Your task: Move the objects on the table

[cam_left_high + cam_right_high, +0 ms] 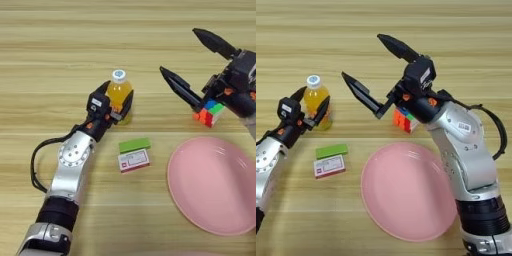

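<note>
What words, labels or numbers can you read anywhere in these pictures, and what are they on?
None reads clearly.
White-and-red box: printed label, too blurred to read.
Orange-juice bottle: no legible label.
Left gripper and right gripper: white stickers on their housings, too small to read.

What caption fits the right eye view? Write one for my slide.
Left gripper closed around the juice bottle; right gripper wide open beside the puzzle cube.
</note>
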Available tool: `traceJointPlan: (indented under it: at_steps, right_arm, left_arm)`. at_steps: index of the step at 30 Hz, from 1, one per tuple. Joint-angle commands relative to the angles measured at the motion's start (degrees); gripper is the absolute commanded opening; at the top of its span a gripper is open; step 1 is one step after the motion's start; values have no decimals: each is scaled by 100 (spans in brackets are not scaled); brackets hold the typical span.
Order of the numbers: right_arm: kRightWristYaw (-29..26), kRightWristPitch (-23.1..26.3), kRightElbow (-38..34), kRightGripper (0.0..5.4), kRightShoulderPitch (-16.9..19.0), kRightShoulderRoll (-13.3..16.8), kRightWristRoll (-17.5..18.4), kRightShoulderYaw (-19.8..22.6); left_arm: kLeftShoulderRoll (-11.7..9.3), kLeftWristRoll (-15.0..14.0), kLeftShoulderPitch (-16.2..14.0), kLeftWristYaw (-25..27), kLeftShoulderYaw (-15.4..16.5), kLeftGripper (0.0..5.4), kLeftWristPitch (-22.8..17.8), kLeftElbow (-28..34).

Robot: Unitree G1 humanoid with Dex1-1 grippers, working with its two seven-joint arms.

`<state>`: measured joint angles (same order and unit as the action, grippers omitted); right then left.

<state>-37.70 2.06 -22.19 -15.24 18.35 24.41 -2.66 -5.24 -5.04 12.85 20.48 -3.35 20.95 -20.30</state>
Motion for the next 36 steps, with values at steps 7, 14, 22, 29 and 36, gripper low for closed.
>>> traceJointPlan:
  at_steps: [7, 14, 22, 29, 36]
  right_arm:
    - [70, 63, 24, 540, -73, -136, 133, -2]
    - [143, 73, 12, 540, -35, -272, 168, -99]
    - [178, 66, 0, 540, 19, -328, 170, -114]
    - [178, 74, -3, 540, 35, -316, 203, -79]
    - [170, 69, 19, 540, 32, -290, 225, -52]
  left_arm:
    - [270, 11, 368, 215, -497, 341, -197, 792]
    - [676, 145, 911, 326, -903, 341, -156, 339]
    - [951, 312, 1135, 364, -1097, 340, 44, -480]
    - [966, 320, 1105, 349, -1078, 340, 144, -709]
    - [983, 327, 1066, 246, -1016, 340, 157, -912]
